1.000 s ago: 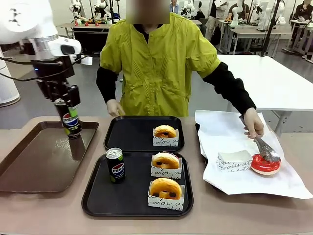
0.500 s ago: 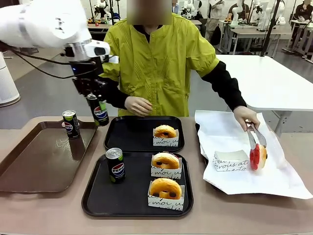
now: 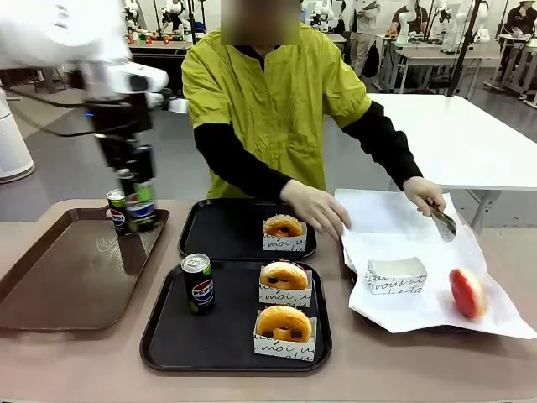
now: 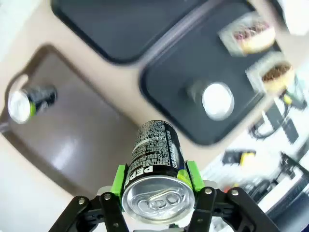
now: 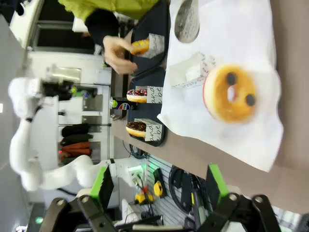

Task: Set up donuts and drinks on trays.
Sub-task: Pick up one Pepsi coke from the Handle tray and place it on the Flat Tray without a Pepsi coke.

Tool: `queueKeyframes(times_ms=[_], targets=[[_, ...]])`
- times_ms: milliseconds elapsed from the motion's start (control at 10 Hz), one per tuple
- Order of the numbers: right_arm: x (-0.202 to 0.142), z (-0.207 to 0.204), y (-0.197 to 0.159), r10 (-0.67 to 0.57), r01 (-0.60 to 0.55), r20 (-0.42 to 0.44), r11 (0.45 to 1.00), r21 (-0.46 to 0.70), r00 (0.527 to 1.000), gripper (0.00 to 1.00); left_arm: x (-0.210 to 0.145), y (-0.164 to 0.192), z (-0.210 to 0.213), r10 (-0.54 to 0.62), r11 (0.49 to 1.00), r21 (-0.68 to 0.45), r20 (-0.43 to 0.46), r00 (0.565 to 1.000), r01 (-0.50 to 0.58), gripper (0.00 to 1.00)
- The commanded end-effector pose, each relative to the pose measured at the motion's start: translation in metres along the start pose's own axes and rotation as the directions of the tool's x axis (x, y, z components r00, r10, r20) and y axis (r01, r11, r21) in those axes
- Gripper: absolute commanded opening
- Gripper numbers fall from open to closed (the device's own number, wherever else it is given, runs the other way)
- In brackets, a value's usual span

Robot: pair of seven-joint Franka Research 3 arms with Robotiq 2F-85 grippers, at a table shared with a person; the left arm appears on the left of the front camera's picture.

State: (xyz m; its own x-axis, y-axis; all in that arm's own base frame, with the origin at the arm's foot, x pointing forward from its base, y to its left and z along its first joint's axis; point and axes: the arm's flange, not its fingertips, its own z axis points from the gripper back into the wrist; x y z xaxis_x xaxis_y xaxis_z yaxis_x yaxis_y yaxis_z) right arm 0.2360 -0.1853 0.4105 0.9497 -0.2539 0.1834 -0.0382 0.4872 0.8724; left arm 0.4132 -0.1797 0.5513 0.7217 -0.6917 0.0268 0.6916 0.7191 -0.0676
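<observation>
The left claw point(image 4: 154, 179) is clamped on a Pepsi can point(image 3: 143, 206), green pads on either side of its silver top. The can hangs upright at the left of the front view, above the far right corner of the brown tray point(image 3: 59, 285) and just beside a spare can point(image 3: 117, 214) standing there.

The near black tray point(image 3: 180, 336), low in the middle of the frame, already carries a can point(image 3: 198, 283) and two sleeved donuts. The far black tray point(image 3: 222, 231) above it has one sleeved donut point(image 3: 284, 225) and no drink, so it is the likely goal.

To do this well:
- Carry the can level toward picture right, high enough to clear the spare can and both tray rims.
- Aim for the bare left part of the far black tray, well apart from the donut.
- Watch the person's hand point(image 3: 317, 210), which reaches over that tray's right edge.
- Lower until the base sits flat, then release; letting go early could tip so slim a can.

The right claw point(image 5: 159, 186) stands wide with nothing between its pads. Beyond it a red-iced donut point(image 3: 466, 292) lies on the white paper point(image 3: 394, 231) at the right.
</observation>
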Motion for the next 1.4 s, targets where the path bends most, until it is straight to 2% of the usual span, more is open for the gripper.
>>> queueKeyframes(times_ms=[0,100,300,400,500,1300], targets=[[0.001,-0.001,-0.001,0.02,-0.021,0.014,1.0,0.023,1.0,1.0,-0.065,-0.021,0.005,-0.051,0.998,0.037,0.036,0.998,0.049,0.59],[0.001,-0.001,-0.001,0.02,-0.021,0.014,1.0,0.023,1.0,1.0,-0.053,-0.014,0.003,-0.062,0.998,0.029,0.008,0.998,0.062,0.59],[0.001,-0.001,-0.001,0.02,-0.021,0.014,1.0,0.023,1.0,1.0,-0.039,-0.01,-0.001,-0.017,0.999,0.034,-0.016,1.0,0.018,0.59],[0.001,-0.001,-0.001,0.02,-0.021,0.014,1.0,0.023,1.0,1.0,-0.041,-0.012,-0.003,0.001,0.999,0.044,-0.015,1.0,0.0,0.59],[0.001,-0.001,-0.001,0.02,-0.021,0.014,1.0,0.023,1.0,1.0,-0.061,-0.017,0.002,-0.041,0.999,0.018,-0.01,0.999,0.041,0.59],[0.001,-0.001,-0.001,0.02,-0.021,0.014,1.0,0.023,1.0,1.0,-0.061,-0.017,0.002,-0.041,0.999,0.018,-0.01,0.999,0.041,0.59]])
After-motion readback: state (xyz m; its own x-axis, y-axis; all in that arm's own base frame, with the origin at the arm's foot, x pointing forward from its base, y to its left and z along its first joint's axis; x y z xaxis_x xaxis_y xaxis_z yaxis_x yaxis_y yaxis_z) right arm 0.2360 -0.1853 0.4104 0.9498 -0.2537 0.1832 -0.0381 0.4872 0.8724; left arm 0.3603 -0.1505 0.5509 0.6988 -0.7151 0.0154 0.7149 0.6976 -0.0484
